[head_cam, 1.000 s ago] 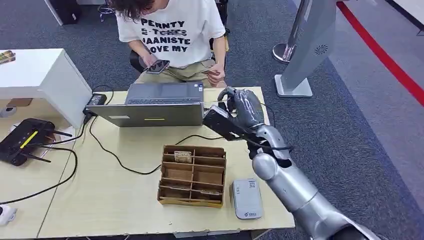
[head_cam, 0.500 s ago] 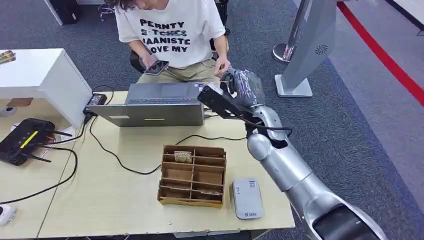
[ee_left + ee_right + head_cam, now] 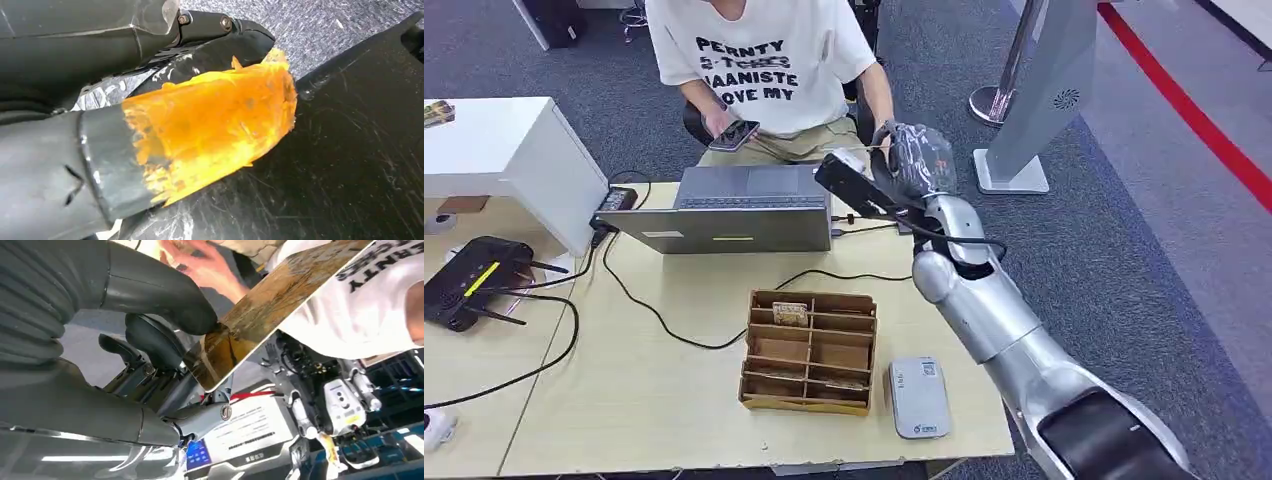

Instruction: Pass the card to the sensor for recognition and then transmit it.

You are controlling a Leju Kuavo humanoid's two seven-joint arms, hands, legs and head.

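My right hand (image 3: 914, 160) is raised over the far right corner of the table (image 3: 654, 390) and pinches a card (image 3: 852, 186) by one end. The card looks like a thin, pale tan edge from the head view. The right wrist view shows its brown, gold-marbled face (image 3: 280, 295) under my thumb (image 3: 150, 290). It points toward the seated person (image 3: 764, 60), whose free hand (image 3: 200, 265) is close to its far end. The grey-white sensor (image 3: 919, 397) lies flat near the table's front edge. My left hand (image 3: 150, 150) holds nothing; one finger has an orange-wrapped tip.
A cardboard organiser (image 3: 812, 299) with several compartments stands mid-table, left of the sensor. An open laptop (image 3: 734, 210) sits at the far edge, with black cables across the top. A black router (image 3: 474, 280) lies far left. A white stand (image 3: 1024, 110) rises on the right.
My right arm has lifted the card up and away from me, from over the table's far edge toward the person. The person's free hand has moved closer to it.
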